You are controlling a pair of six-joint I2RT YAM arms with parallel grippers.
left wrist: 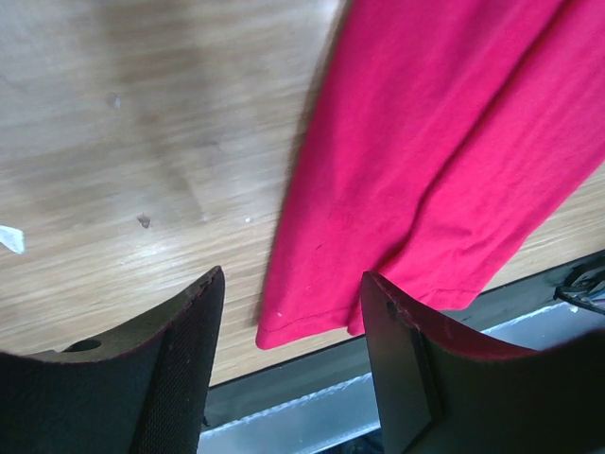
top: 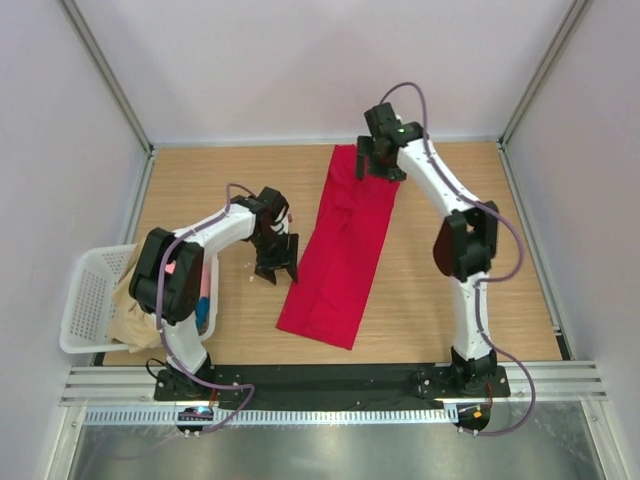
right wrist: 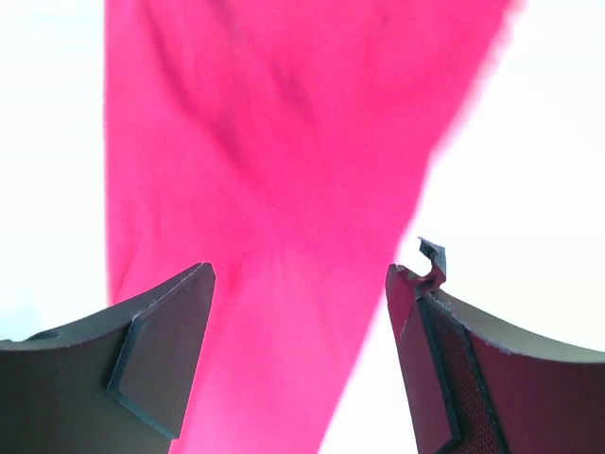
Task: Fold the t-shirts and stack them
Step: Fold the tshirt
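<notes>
Left fingers [left wrist: 180,369] and right fingers [right wrist: 161,350] both spread, empty; best to pinch matching corners of the red t-shirt [top: 342,250].

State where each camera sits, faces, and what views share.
Top external: above, behind the bases, facing down on the table; left arm, right arm, red t-shirt, basket.
Left wrist: on its arm, facing down past the open left hand at the shirt's near end.
Right wrist: on its arm, facing down past the open right hand at red cloth.
Shared: the red t-shirt.
</notes>
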